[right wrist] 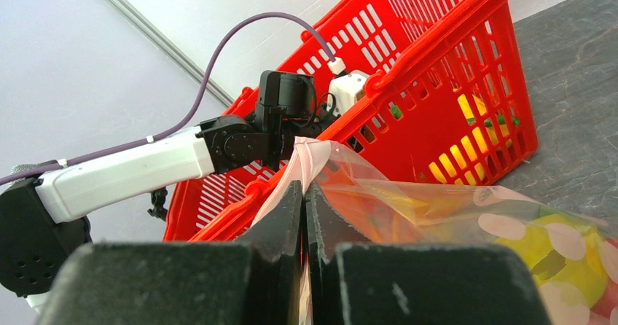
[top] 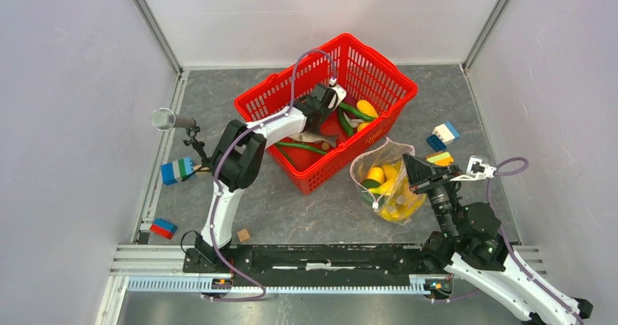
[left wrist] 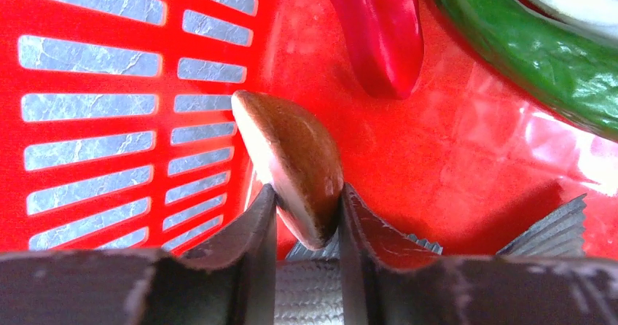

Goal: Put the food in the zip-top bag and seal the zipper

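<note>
A grey marbled table (top: pixel 306 216) between pale walls (top: pixel 73 84) carries a red basket (top: pixel 386 84). Inside it the left gripper (left wrist: pixel 307 194) pinches a brown food piece (left wrist: pixel 291 146), whose long axis points away from the fingers. Just beside the basket, the right gripper (right wrist: pixel 302 190) is pressed on the mouth edge of the zip-top bag (right wrist: pixel 452 208).

The top view looks down from behind the arm bases over the whole surface (top: pixel 306 216). The left wrist view sits close inside the red basket (left wrist: pixel 474 157), facing its floor. The right wrist view looks low past its pincer (right wrist: pixel 302 216) at that basket.
</note>
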